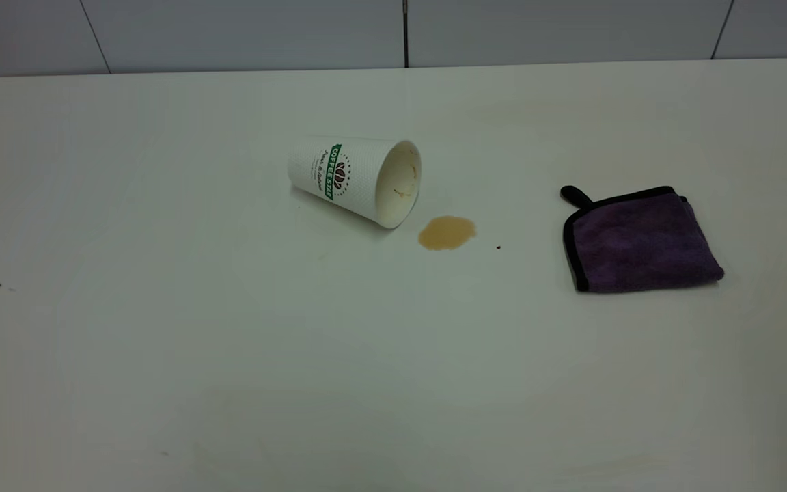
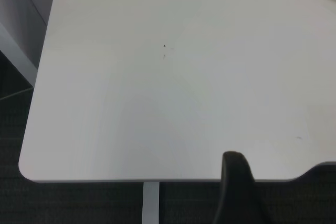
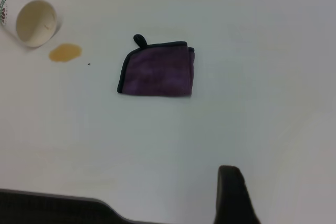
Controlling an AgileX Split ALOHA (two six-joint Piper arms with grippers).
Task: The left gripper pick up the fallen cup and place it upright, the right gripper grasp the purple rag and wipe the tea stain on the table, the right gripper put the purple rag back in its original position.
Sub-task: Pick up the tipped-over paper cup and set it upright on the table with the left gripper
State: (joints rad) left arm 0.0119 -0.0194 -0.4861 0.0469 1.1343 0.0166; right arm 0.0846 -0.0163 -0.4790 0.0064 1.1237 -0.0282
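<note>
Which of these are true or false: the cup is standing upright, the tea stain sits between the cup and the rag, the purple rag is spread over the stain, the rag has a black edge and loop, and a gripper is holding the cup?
1. The cup is standing upright. False: it lies on its side, mouth toward the tea stain.
2. The stain sits between the cup and the purple rag. True.
3. The rag is spread over the stain. False: it lies folded on the table, well apart from the stain.
4. The rag has a black edge and a black loop. True.
5. A gripper is holding the cup. False: nothing touches the cup in the exterior view.
</note>
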